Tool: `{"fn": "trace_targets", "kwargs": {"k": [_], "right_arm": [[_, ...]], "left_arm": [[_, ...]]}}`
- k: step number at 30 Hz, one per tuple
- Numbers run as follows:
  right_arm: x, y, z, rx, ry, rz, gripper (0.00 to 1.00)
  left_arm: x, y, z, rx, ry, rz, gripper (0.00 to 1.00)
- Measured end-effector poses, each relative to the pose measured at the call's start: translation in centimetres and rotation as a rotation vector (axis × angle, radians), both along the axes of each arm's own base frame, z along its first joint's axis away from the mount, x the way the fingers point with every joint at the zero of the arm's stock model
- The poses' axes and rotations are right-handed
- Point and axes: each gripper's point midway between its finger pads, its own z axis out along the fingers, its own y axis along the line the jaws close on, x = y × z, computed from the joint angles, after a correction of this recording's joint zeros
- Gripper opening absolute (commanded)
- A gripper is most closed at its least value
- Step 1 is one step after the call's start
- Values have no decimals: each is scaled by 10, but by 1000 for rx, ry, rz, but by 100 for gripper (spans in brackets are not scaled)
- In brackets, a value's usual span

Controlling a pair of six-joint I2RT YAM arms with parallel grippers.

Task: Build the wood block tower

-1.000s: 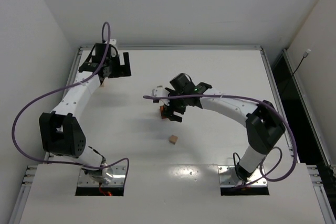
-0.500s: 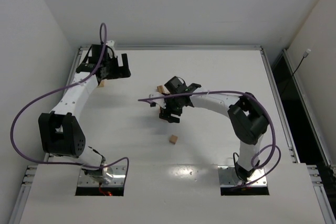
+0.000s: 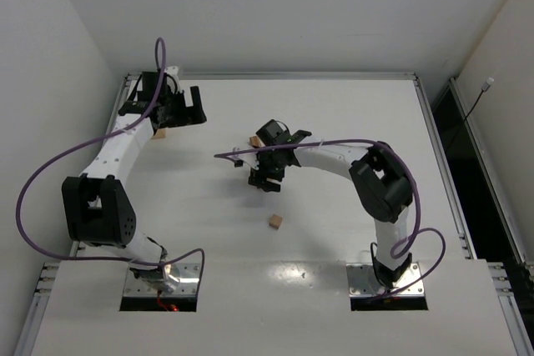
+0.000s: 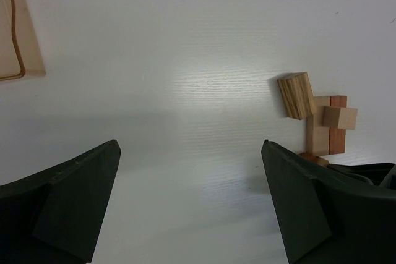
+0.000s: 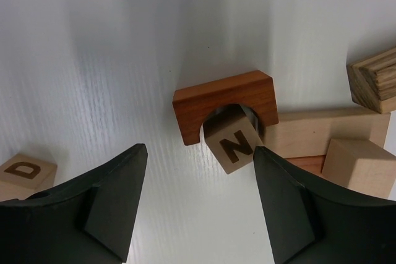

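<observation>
Right gripper: jaws apart, holding nothing, above the table just short of a reddish-brown arch block. A cube marked N sits tilted in the arch's opening. To its right, 4 more pieces cluster near the table's middle: a tan bar, a reddish-brown bar, a tan cube and a striped block. A cube marked D lies apart. Left gripper: jaws wide, empty, over the far left corner, a pale tray at the edge of its view

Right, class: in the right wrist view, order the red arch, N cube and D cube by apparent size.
1. Red arch, largest.
2. N cube, next.
3. D cube, seemingly smallest, but partly hidden, so unsure.
</observation>
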Motion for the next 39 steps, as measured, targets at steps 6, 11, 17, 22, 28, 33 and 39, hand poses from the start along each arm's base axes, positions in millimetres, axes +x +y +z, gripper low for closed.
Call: {"fn": "trace_targets", "kwargs": {"k": [6,11,17,22,28,33,39], "right_arm": [[3,2,-3,-2,-7,2,59],[5,2,-3,-4,-18,4,49],[8,1,-3,-11,-30,5,35],[7,0,-3,-13,-32,17,28],[-2,-1,-2,-11,3,39,22],[-17,-6,2,-16,47,53,27],[-13,-3,18,14,2,33,43]], "left_arm": [[0,0,-5,-10,14,-3,97],[1,1,-8,-16,22,-1,97],[1,0,-9,-17,24,-2,97],[3,1,-14,-21,37,3,97],[3,2,-14,-32,37,11,97],[3,1,-14,-35,38,8,97],[3,0,-14,-40,38,3,97]]}}
